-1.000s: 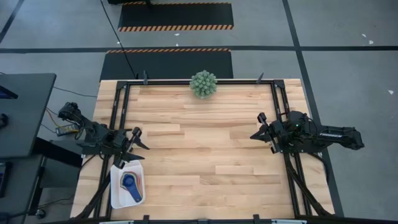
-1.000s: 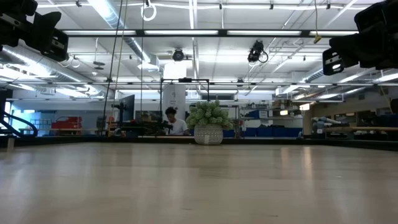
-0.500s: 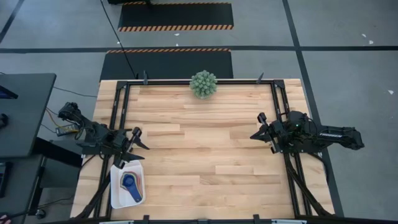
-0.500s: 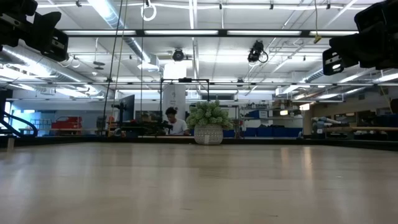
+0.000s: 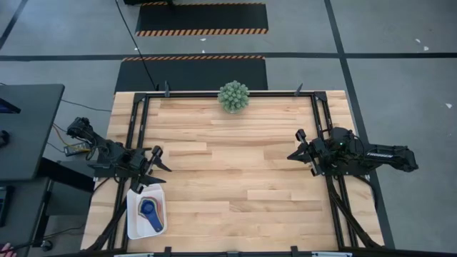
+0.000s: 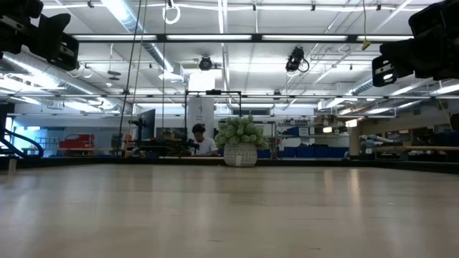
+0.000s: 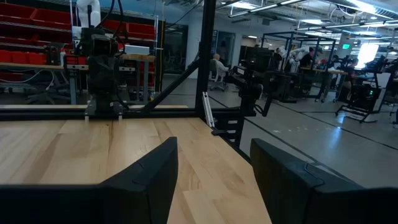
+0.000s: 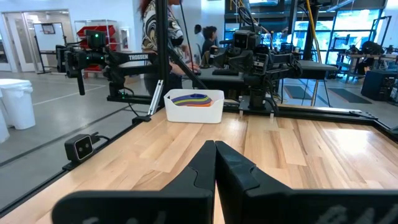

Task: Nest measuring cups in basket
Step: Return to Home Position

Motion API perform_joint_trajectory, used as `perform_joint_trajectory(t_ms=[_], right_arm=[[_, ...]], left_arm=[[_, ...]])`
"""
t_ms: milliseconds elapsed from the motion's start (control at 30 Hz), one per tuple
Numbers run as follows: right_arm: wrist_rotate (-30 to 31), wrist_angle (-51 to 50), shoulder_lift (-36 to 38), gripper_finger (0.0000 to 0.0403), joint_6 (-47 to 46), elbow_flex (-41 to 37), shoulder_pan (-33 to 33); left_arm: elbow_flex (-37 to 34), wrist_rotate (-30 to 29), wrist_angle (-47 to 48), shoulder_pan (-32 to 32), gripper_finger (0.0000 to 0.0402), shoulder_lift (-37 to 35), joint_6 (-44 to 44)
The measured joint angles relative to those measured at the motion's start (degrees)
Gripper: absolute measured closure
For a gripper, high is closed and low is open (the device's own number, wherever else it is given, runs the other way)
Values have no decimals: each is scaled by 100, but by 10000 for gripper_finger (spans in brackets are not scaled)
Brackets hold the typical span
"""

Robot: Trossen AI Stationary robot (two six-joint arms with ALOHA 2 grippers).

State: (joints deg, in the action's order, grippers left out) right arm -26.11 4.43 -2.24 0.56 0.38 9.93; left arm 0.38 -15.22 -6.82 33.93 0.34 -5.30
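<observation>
The white basket (image 5: 133,221) sits on the table's near left corner. The measuring cups (image 5: 150,213) lie stacked inside it, a dark blue one on top with orange and red showing beside it. In the right wrist view the basket (image 8: 194,111) shows blue, yellow and orange cups (image 8: 193,98) above its rim. My left gripper (image 5: 161,158) hovers open just past the basket's far edge, its fingers (image 7: 155,174) apart over bare wood. My right gripper (image 5: 294,146) waits at the table's right side, shut (image 8: 215,146), pointing toward the basket.
A spiky green potted plant (image 5: 233,96) stands at the middle of the far edge, also seen in the low view (image 6: 240,143). Black frame rails (image 5: 140,128) run along the left, right and far sides. A person sits far behind the table (image 6: 199,140).
</observation>
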Motion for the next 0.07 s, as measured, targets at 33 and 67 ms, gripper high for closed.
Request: perform_joint_trajectory(t_ms=[33,67], right_arm=[[0,-1,-2,389,1,2,1],[0,-2,-1,389,1,1,2]], left_arm=[[0,0,-1,-1,196,0,-1],[0,1,-1,0,196,2,-4]])
